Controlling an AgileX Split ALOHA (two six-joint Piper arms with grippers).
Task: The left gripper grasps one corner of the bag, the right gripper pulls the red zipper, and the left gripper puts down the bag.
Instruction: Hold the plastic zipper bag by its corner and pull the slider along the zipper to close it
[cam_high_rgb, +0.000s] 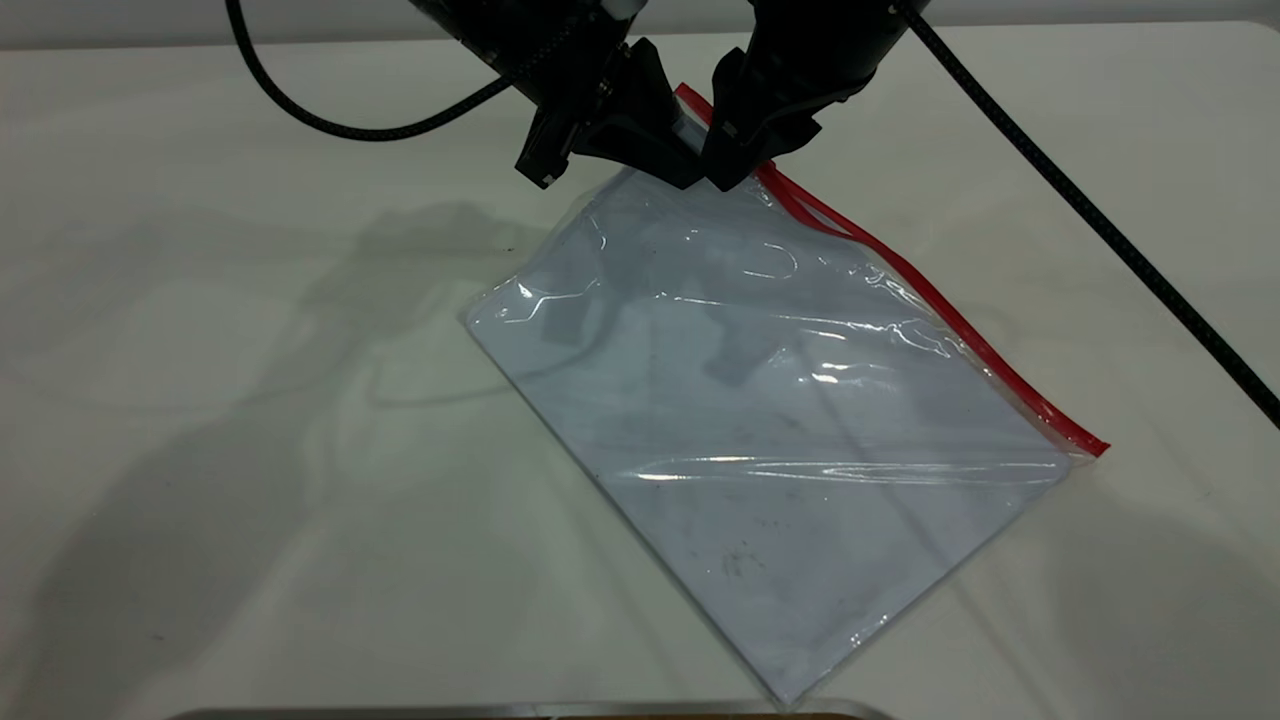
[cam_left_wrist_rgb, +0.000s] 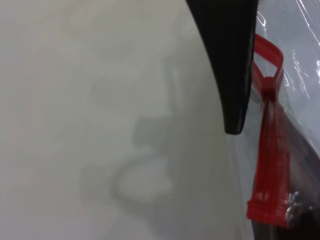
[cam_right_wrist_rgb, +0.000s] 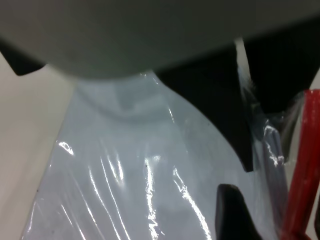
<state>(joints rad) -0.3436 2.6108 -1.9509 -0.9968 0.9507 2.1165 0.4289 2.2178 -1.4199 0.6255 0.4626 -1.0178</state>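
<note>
The bag (cam_high_rgb: 790, 420) is a clear bluish pouch, raised at its far corner while its near edge rests on the table. The red zipper (cam_high_rgb: 950, 320) runs along its right edge. My left gripper (cam_high_rgb: 682, 168) is shut on the corner where the red strip ends (cam_left_wrist_rgb: 269, 200). My right gripper (cam_high_rgb: 735, 170) is tight against the left one, at the strip's upper end. It shows in the left wrist view (cam_left_wrist_rgb: 234, 120) as a black wedge just beside a knot in the strip (cam_left_wrist_rgb: 268, 93). In the right wrist view (cam_right_wrist_rgb: 237, 212) the strip (cam_right_wrist_rgb: 302, 170) lies beside it.
The white table (cam_high_rgb: 250, 450) surrounds the bag. Black cables hang from both arms, one at the left (cam_high_rgb: 330, 122) and one along the right (cam_high_rgb: 1120, 250). A grey rim (cam_high_rgb: 500, 712) lies at the near table edge.
</note>
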